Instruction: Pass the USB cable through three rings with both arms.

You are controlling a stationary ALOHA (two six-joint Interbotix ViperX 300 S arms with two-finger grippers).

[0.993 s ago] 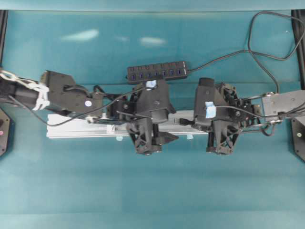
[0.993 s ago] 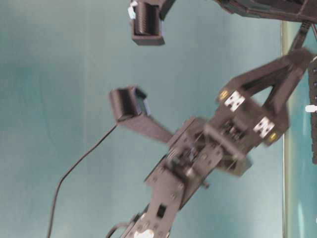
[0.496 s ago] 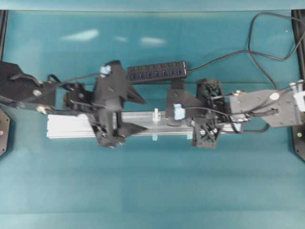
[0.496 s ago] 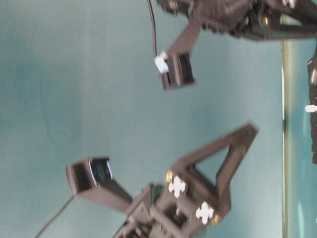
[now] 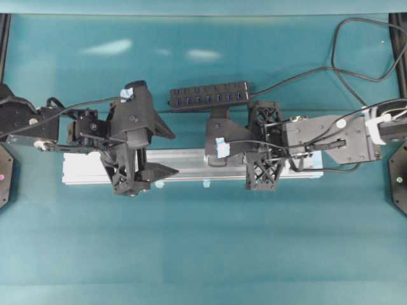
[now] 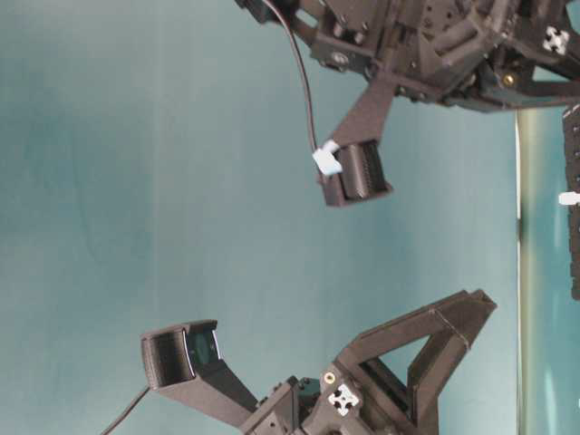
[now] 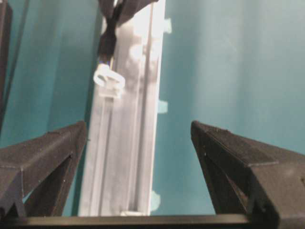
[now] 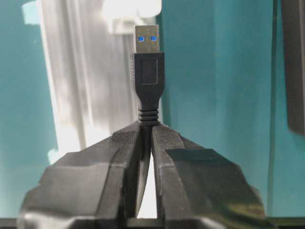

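Both arms shifted left, left claw (image 7: 138, 138) spread, right claw (image 8: 146, 143) pinching USB cable (image 8: 147, 81).

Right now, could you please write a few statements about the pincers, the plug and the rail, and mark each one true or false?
1. The right pincer is shut on the USB cable just behind the plug. True.
2. The left pincer is shut. False: it is open and holds nothing.
3. The plug points toward a white ring. True.
4. The hub lies on the rail. False: it lies on the table beyond the rail.
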